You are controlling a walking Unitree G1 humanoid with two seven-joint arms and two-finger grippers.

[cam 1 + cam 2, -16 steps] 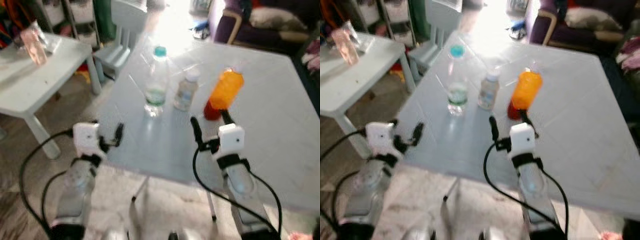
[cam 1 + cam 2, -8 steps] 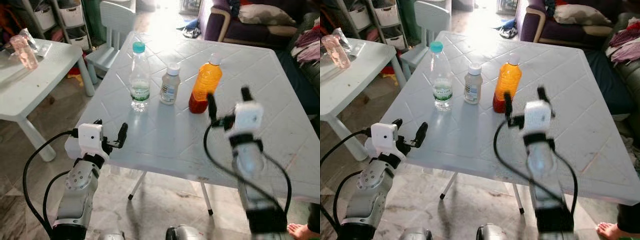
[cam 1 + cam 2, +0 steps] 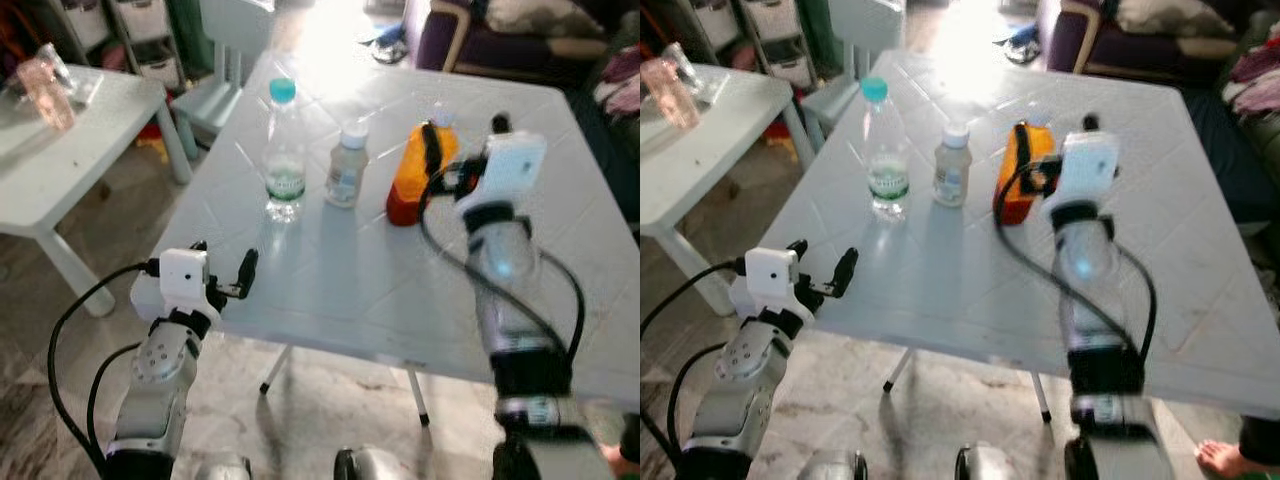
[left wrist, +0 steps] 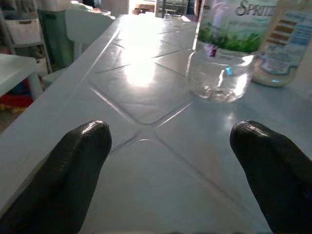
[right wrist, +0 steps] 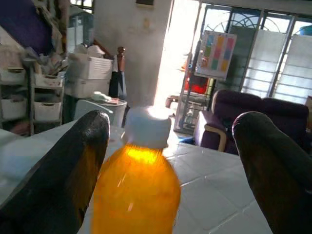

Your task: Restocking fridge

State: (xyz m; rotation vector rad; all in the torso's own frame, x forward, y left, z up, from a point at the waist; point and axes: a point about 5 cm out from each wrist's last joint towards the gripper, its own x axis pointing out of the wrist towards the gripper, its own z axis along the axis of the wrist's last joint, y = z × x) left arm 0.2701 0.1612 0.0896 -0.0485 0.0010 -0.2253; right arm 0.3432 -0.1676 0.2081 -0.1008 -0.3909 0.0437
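- The table [image 3: 330, 290] looked like smooth, glossy white plastic.
- The water bottle [image 3: 285, 150] was clear plastic.
- The orange bottle [image 5: 136, 195] gleamed, translucent and glossy.

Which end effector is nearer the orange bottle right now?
Right. The right end effector is raised at the orange bottle, fingers open either side of its neck. The left end effector hovers open at the table's near edge.

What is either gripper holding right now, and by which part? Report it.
Nothing is held. The right gripper is open around the orange juice bottle with the white cap, not closed on it. The left gripper is open over the white plastic table.
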